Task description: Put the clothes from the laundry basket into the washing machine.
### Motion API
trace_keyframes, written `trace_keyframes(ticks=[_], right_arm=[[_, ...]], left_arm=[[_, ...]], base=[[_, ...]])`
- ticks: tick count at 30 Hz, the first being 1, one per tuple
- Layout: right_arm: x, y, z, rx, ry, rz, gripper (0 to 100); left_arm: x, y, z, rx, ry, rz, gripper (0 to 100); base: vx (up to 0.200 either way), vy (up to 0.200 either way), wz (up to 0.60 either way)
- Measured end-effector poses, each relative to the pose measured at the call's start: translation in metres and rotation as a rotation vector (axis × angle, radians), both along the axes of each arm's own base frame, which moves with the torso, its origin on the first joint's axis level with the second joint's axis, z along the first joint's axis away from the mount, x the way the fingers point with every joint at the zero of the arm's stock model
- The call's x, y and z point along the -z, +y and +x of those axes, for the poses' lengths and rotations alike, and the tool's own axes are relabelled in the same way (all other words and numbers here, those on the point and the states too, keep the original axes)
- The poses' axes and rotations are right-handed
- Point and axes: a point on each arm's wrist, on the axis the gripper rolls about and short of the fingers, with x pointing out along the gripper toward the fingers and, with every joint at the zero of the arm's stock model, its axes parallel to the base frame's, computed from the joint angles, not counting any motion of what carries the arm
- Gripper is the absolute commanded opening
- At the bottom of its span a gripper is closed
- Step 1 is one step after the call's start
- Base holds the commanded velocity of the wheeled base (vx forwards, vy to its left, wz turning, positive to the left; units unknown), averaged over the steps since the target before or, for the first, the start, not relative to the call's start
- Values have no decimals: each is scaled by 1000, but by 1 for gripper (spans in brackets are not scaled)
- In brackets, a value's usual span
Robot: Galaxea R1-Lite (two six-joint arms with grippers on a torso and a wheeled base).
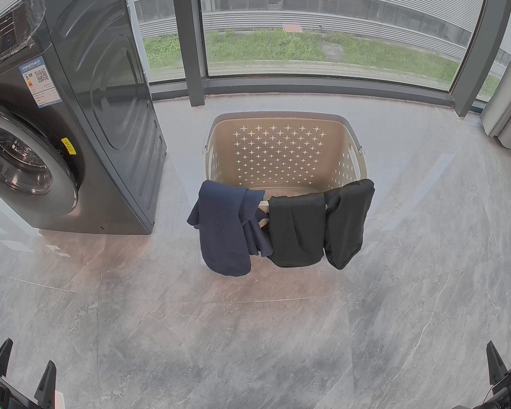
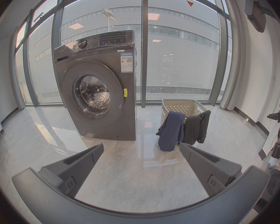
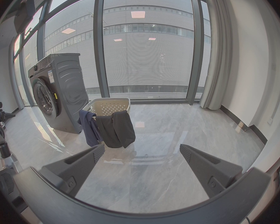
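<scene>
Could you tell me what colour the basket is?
The basket is beige; the head view shows it best.

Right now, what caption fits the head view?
Clothes hang over the laundry basket rim; washing machine stands to its left.

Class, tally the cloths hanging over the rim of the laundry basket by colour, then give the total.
Navy blue cloth: 1
Black cloths: 2, though the two flaps could be one garment
Total: 3
</scene>
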Motion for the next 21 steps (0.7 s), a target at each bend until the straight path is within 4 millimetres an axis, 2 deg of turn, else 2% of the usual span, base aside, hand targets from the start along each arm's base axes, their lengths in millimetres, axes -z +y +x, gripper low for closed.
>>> trace_keyframes(ticks=[18,21], right_arm=[[0,0,0,0,0,0,100],[0,0,0,-1,0,0,100]], left_arm=[[0,0,0,-1,0,-6,100],[0,0,0,-2,0,-6,100]], base=[[200,0,0],[0,0,0]])
